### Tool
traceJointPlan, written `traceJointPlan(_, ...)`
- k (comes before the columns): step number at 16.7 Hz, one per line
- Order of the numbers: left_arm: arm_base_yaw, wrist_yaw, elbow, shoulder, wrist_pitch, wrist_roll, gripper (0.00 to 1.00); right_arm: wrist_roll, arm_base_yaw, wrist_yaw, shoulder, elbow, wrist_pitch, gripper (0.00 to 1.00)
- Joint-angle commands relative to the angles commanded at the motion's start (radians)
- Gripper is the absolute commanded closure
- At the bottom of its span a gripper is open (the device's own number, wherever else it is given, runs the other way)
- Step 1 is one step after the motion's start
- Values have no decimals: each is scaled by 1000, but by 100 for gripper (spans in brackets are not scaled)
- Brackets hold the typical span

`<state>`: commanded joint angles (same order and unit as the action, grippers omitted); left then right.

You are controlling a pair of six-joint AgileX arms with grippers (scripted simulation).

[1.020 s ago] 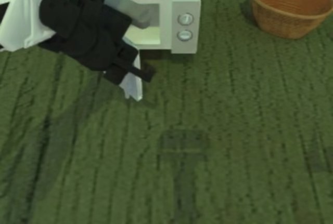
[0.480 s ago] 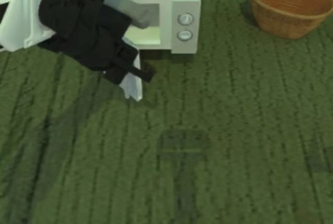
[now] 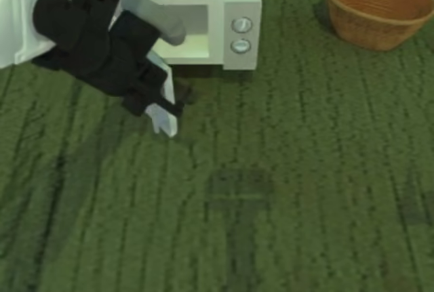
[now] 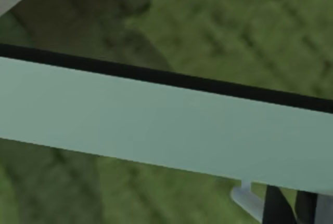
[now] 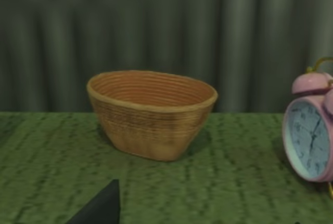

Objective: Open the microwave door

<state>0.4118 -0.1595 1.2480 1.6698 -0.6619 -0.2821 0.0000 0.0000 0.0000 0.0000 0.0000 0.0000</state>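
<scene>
Microwave door (image 3: pixel 165 99) swung well out, cavity exposed.
It juts forward from the microwave (image 3: pixel 203 17) at the table's far left; left gripper (image 3: pixel 163 102) is at its handle, clamped or not I cannot tell. Little swing remains.

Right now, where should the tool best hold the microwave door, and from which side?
Probably the free edge with the handle bar of the microwave door: it juts toward the table's front. Come from above, as the left tool does there.
</scene>
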Motion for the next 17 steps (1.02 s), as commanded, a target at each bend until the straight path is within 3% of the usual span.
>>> traceJointPlan(4, -25, -34, -13, -25, -3, -63, 100, 0, 0, 0, 0, 0, 0, 0)
traceJointPlan(17, -26, -35, -13, -26, -3, -64, 100, 0, 0, 0, 0, 0, 0, 0)
